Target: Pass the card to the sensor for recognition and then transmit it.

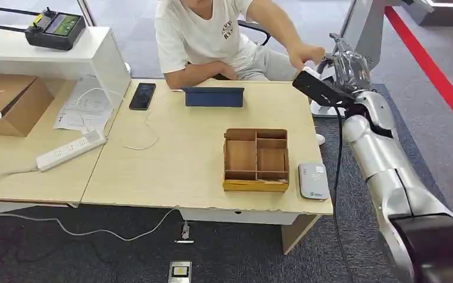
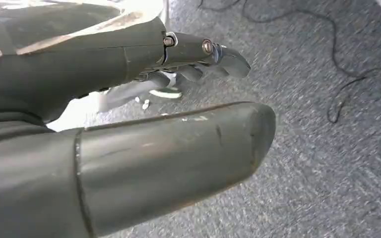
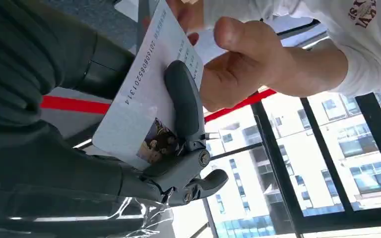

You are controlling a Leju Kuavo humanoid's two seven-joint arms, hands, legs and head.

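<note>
While the right hand (image 3: 178, 148) clamps the card (image 3: 144, 104) a person's hand (image 3: 238, 69) also grips, the sensor (image 1: 314, 181) lies at five o'clock on the counter (image 1: 171, 159); scanning apparently remains; left hand (image 2: 144, 144) hangs apart, empty.

White printed card (image 3: 144, 106) at centre-left of the right wrist frame, apparently pinched upright; grey sensor (image 1: 313, 181) flat at lower right of the head frame.

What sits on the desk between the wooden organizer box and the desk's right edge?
The grey card sensor lies flat there, just right of the wooden organizer box and apart from it, near the desk front-right corner. Head view shows it.
</note>
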